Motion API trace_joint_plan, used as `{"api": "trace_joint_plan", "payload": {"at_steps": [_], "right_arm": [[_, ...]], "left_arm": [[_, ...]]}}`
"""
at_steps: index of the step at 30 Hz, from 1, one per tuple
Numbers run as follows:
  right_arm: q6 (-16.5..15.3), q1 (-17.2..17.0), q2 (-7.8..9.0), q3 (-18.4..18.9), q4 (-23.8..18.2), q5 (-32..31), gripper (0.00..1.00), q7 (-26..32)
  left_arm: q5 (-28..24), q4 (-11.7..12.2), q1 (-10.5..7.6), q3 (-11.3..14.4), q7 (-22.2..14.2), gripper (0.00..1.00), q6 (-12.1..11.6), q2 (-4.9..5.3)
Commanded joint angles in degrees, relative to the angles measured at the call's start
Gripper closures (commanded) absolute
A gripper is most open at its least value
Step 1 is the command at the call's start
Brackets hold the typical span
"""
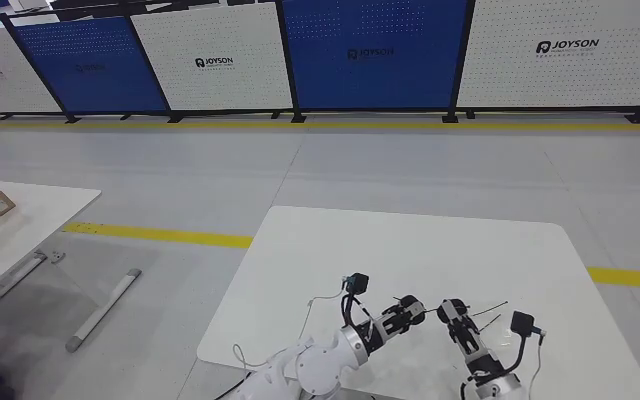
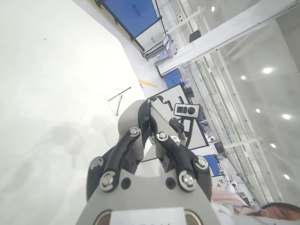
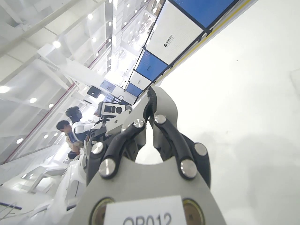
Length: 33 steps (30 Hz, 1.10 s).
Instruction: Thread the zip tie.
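High over the near part of the white table (image 1: 420, 250), my two grippers meet tip to tip. The left gripper (image 1: 408, 311) (image 2: 150, 108) is shut. The right gripper (image 1: 450, 313) (image 3: 149, 94) is shut too, facing it. In the top view a thin dark zip tie (image 1: 430, 312) spans the short gap between them, and each gripper seems to pinch one end. The wrist views hide the tie behind the fingers. Two more black zip ties (image 1: 490, 309) (image 2: 120, 93) lie flat on the table just beyond the right gripper.
The table's near edge (image 1: 300, 368) is close under both arms. Its far half is bare white surface. A second white table (image 1: 40, 205) stands off to the left, across the floor. Blue and white partition panels (image 1: 370, 50) line the back.
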Motion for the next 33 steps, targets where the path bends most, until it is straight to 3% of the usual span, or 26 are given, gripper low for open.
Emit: {"api": "trace_joint_plan", "payload": {"at_steps": [1,5,12,20,24,28,33], "right_arm": [[0.0,0.1,0.0,0.3,0.2,0.8,1.0,0.1],[0.1,0.7,0.02,0.4,0.8,0.9,1.0,1.6],[-0.1,0.1,-0.14,0.3,0.7,-0.4,1.0,-0.6],[-1.1,-1.4,-0.25,0.5,-0.2,-2.3,1.0,-3.2],[-0.8,-1.4,-0.31,0.5,-0.2,-2.2,0.87,-3.3],[-0.4,-1.4,-0.38,0.5,-0.1,-2.6,0.84,-3.7],[0.2,-1.3,-0.49,0.4,0.1,-3.1,0.86,-4.1]], "left_arm": [[0.1,0.0,-0.1,0.1,0.0,1.0,0.0,-0.06],[0.0,-0.2,-0.13,0.1,0.6,1.0,-0.3,-0.18],[0.2,-0.3,0.17,-0.2,1.3,1.0,-0.7,-0.22],[0.6,0.0,0.2,-0.2,1.9,1.0,1.3,-0.38],[0.3,0.5,-0.13,0.0,2.1,1.0,2.4,-0.58],[-0.8,1.1,-0.55,-0.2,2.8,1.0,4.2,-0.82],[-0.8,1.5,-0.87,-0.1,3.1,1.0,4.9,-1.03]]}}
